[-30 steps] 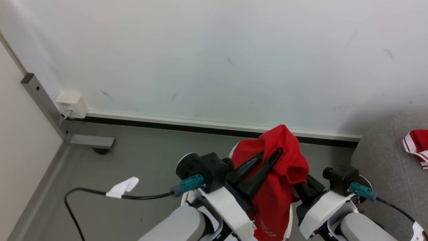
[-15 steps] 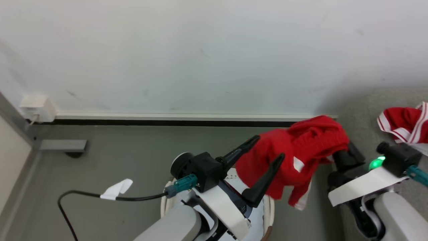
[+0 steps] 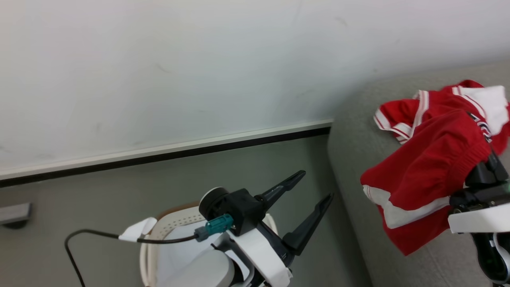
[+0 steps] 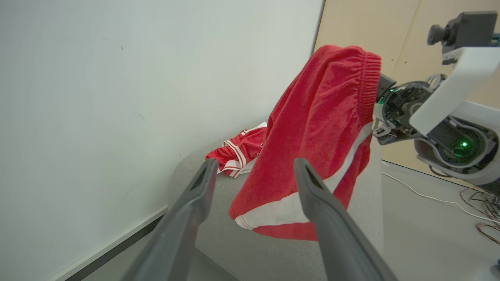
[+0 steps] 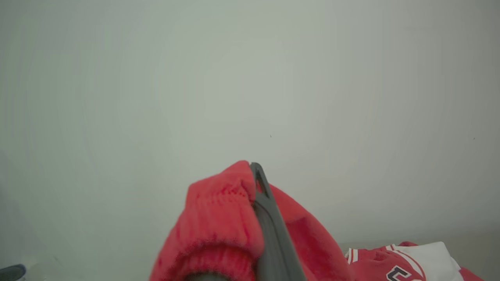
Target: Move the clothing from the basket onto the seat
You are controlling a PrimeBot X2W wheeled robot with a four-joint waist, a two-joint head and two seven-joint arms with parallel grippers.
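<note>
White wall (image 3: 159, 59), grey floor (image 3: 119, 191)

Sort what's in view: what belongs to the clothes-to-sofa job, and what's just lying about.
Job:
red garment, gripped by the right gripper
striped jersey on the sofa
basket
left gripper, open

Lying about:
metal foot
skirting board
floor cables

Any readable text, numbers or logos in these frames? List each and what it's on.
"C", perhaps: dark white-edged character on the jersey, cut off by the right wrist view's bottom edge.
Dark print on that jersey in the head view: partly behind the held red garment, unreadable.
Nothing else legible.
</note>
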